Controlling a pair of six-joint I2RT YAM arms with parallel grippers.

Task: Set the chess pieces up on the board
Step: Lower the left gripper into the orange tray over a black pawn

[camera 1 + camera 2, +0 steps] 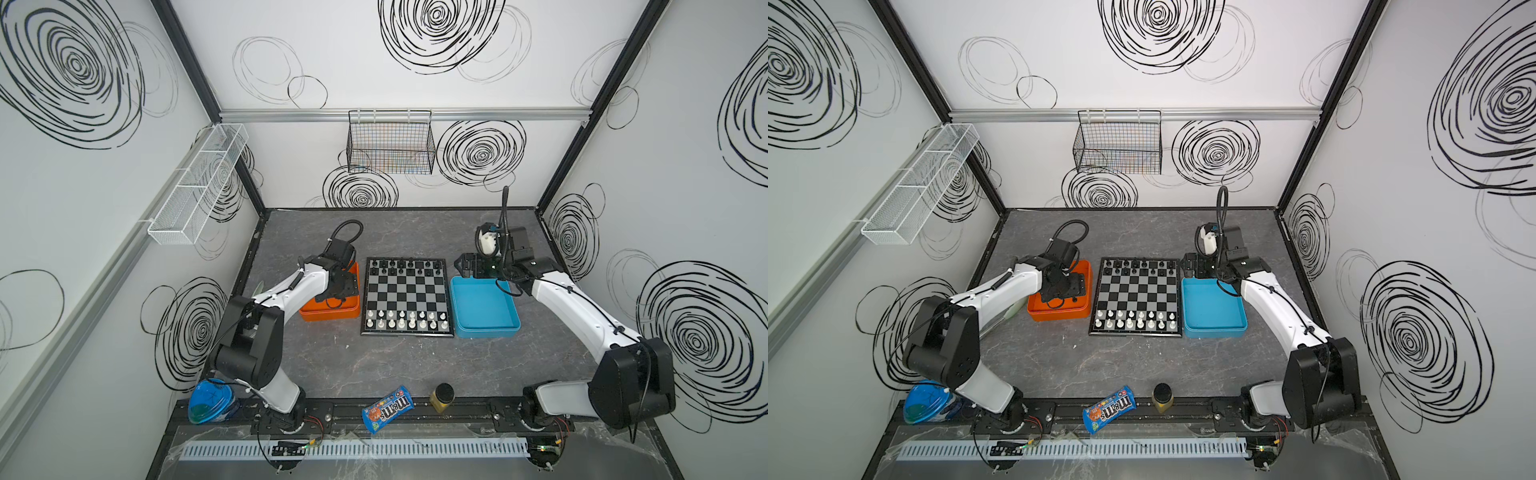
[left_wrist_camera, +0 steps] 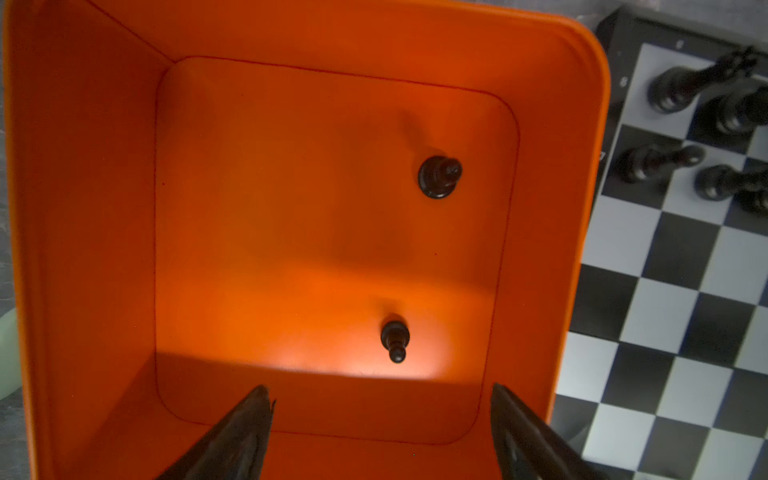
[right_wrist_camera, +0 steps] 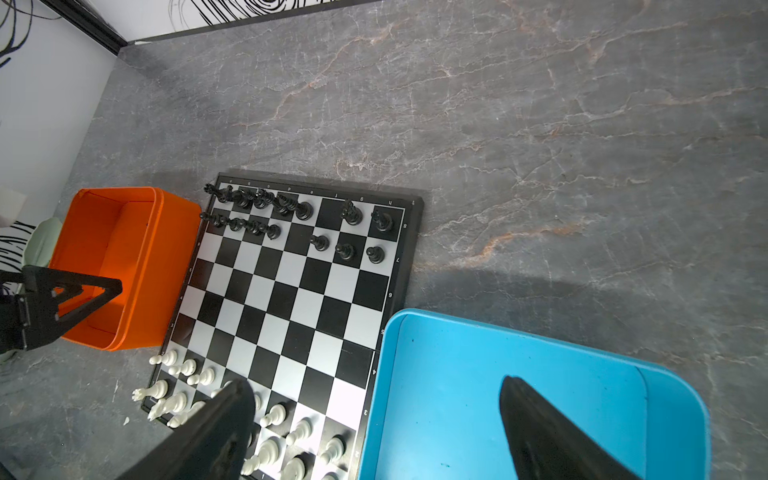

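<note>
While two glossy black plastic chessmen point(image 2: 439, 176) sit in the square orange plastic tray point(image 2: 83, 249) beneath the wide-spread left tool point(image 2: 379, 388), the right tool point(image 3: 377, 380) gapes empty near the black-and-silver checkered chessboard point(image 1: 405, 293).

The left arm point(image 1: 303, 286) and right arm point(image 1: 573, 309) have white link shells, bulky black joint housings and thin black cables. Left end effector point(image 2: 379, 390) and right end effector point(image 3: 376, 382) carry pointed black fingers point(image 2: 232, 440).
</note>
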